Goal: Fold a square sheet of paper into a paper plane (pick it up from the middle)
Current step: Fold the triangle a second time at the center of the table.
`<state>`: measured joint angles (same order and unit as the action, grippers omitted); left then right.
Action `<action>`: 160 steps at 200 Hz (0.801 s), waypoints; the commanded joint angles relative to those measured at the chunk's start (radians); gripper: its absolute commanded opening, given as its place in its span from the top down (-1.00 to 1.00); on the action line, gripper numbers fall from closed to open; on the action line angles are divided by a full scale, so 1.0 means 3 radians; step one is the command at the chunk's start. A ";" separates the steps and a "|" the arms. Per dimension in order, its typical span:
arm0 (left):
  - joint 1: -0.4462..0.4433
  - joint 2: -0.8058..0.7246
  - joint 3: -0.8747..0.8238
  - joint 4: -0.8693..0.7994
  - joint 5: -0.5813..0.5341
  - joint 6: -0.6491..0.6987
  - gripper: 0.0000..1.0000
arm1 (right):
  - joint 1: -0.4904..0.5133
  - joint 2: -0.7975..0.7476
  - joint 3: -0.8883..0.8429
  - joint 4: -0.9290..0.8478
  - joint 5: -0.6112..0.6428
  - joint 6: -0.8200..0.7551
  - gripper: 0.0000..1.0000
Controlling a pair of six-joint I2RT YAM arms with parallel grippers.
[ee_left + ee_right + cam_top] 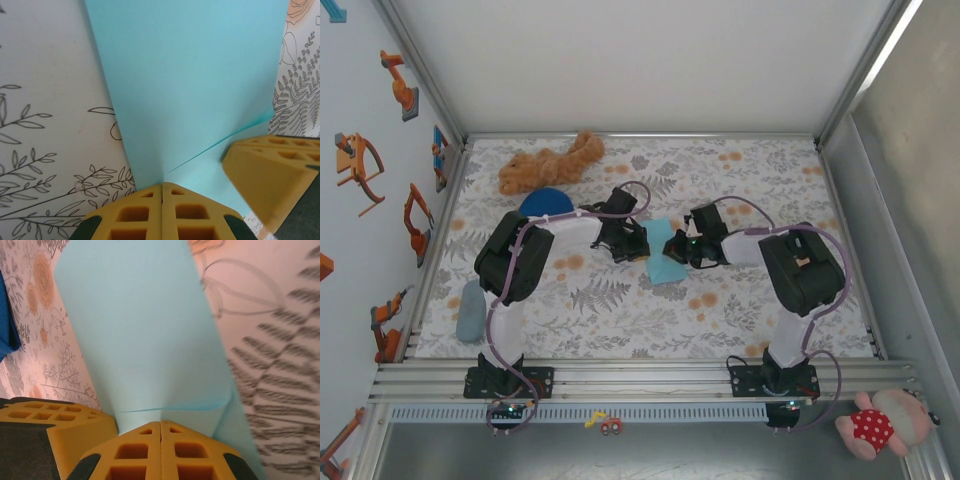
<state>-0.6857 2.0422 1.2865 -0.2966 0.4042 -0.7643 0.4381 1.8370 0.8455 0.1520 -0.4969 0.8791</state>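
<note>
The light cyan square sheet of paper is at the middle of the floral table between my two grippers, with one layer doubled over another. My left gripper is at its left side and my right gripper at its right side. Seen from the left wrist, the paper narrows down into my left gripper, which is shut on its edge where a fold line ends. Seen from the right wrist, the paper curls up into my right gripper, likewise shut on it.
A brown plush toy and a dark blue dome lie behind the left arm. A grey-blue object rests near the table's left edge. A pink plush lies outside the front rail at the right.
</note>
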 commanded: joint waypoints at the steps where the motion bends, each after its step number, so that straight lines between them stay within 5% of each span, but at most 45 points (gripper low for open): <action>1: 0.0036 0.0188 -0.0181 -0.0351 -0.0258 0.0133 1.00 | -0.0283 -0.0040 -0.0107 -0.0115 0.0270 -0.0175 1.00; 64: 0.0067 0.0169 -0.0040 -0.0336 -0.0228 0.0284 1.00 | -0.0454 -0.0416 0.0172 -0.0499 0.0312 -0.0392 1.00; 160: 0.0143 0.0218 0.0103 -0.0371 -0.0061 0.0635 1.00 | 0.0063 0.0141 0.0287 0.0002 -0.0180 -0.0021 1.00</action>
<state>-0.6552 2.0583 1.3201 -0.3367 0.4309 -0.6136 0.4618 1.8332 0.9253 0.1139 -0.5259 0.8356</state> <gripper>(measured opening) 0.065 0.049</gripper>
